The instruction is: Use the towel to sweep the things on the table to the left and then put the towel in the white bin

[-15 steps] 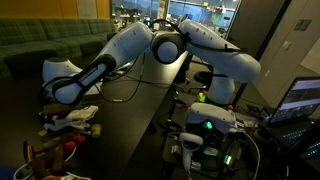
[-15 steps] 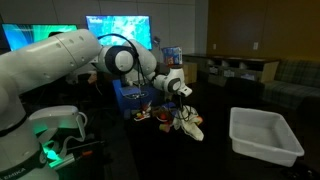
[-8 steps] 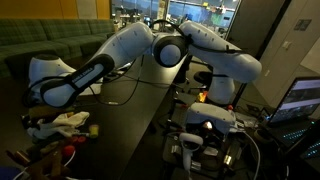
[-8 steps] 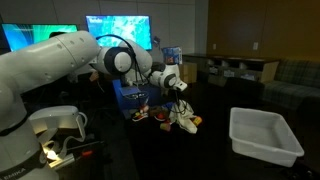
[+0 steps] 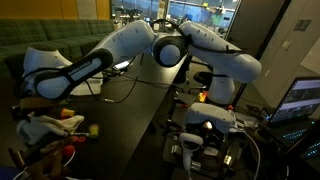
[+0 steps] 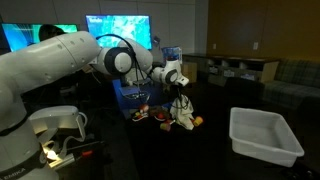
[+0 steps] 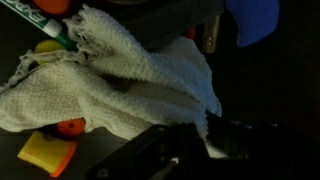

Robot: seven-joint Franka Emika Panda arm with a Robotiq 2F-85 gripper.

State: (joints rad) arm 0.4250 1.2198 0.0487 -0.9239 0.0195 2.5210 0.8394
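A white towel (image 7: 110,85) hangs from my gripper (image 7: 205,135), which is shut on one edge of it. In both exterior views the towel (image 5: 45,125) (image 6: 183,112) drapes down from the gripper (image 5: 38,100) (image 6: 177,85) and its lower end rests among small toys on the dark table. Yellow and orange pieces (image 7: 48,152) lie under the towel in the wrist view. The white bin (image 6: 264,135) stands apart from them on the dark table, empty.
A blue object (image 7: 254,18) lies by the towel. Small coloured items (image 6: 150,116) lie beside the towel. A blue box (image 6: 132,97) stands behind them. A green sofa (image 5: 50,45) is beyond the table. A control box with a yellowish-white light (image 5: 205,128) sits by the robot base.
My gripper has moved further along the table and risen slightly, dragging the towel with it; the towel now hangs more upright.
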